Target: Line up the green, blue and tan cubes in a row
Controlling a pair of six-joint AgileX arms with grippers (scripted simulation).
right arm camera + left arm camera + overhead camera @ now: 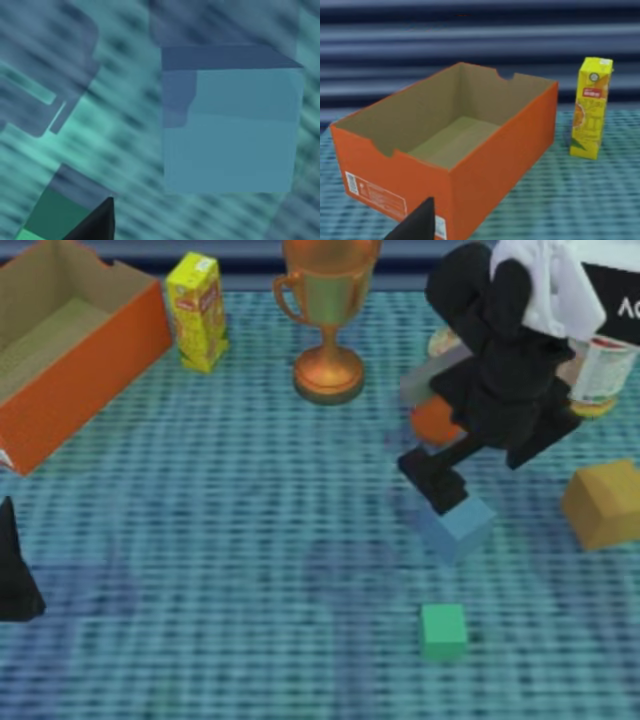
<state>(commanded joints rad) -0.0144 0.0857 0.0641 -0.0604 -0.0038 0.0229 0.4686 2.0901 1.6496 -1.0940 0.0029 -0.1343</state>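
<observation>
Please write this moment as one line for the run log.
right gripper: above blue cube, grip unclear | left gripper: parked at table's left edge | green cube: on table | tan cube: far right, apart

Two arms, black and white bodywork

My right arm (500,350) is mostly matte black, built of rounded, blocky segments, with a white shell over its upper part and a black panel bearing white lettering cut off by the edge. Its gripper (440,485) is black and boxy. Of my left arm I see only a black, pointed gripper (15,575) at the table's left edge, and one dark fingertip (417,225) in the left wrist view.
</observation>
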